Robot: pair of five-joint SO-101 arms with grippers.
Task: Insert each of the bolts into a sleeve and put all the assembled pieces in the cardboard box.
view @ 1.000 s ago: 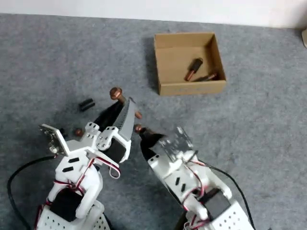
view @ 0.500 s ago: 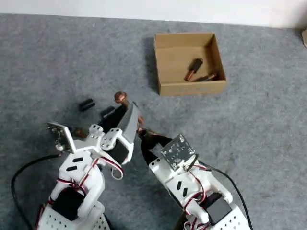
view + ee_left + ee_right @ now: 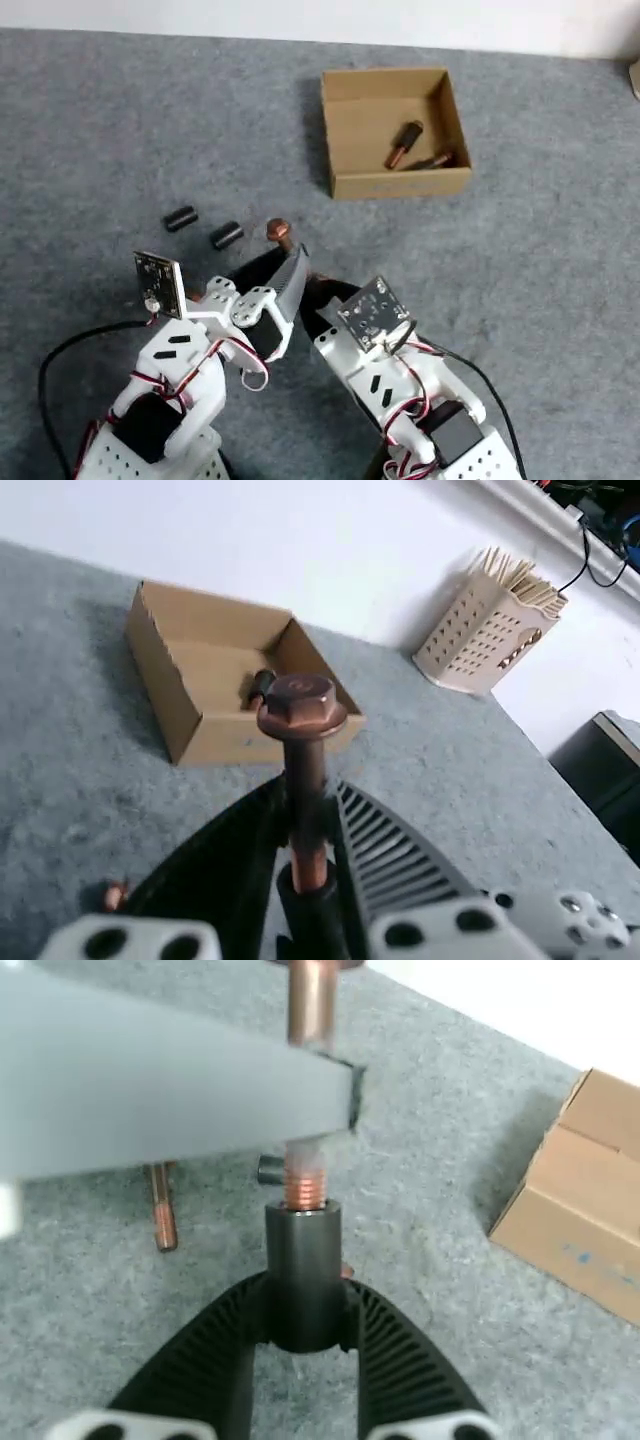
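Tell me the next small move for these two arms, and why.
Likely ease the left gripper toward the right gripper, pushing the bolt further in: its threaded tip is only at the mouth of the sleeve, roughly in line, with most of the shank outside.

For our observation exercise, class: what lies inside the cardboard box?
Inside the cardboard box lie two bolt-and-sleeve pieces, one mid-floor, the other against the near wall. In the left wrist view, the held bolt covers part of them.
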